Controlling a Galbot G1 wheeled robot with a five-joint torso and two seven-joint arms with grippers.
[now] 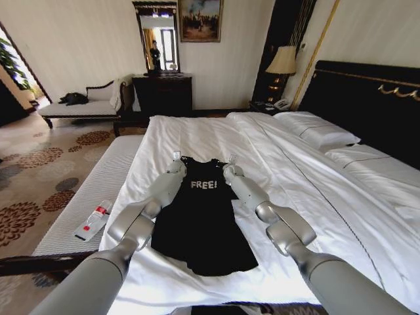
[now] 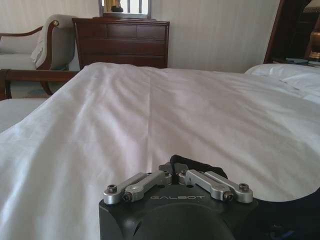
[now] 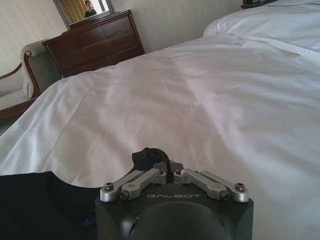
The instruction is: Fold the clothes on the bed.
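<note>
Left gripper [image 2: 177, 175] pinching T-shirt [image 1: 200, 220] shoulder | right gripper [image 3: 167, 172] likewise (both far corners)

One black T-shirt [image 1: 200, 220], one bed [image 1: 308, 190], two pillows [image 1: 315, 131] (both white), two end effectors [image 1: 176, 157].

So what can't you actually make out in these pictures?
- Fingertips of the left hand and right hand: wrist views, hidden under bunched black T-shirt fabric.
- T-shirt sleeves: head view, folded under or covered by the arms.
- Bottle on the bench: head view, label too small to read.
- Bed foot: head view, cut off by the bottom edge.
</note>
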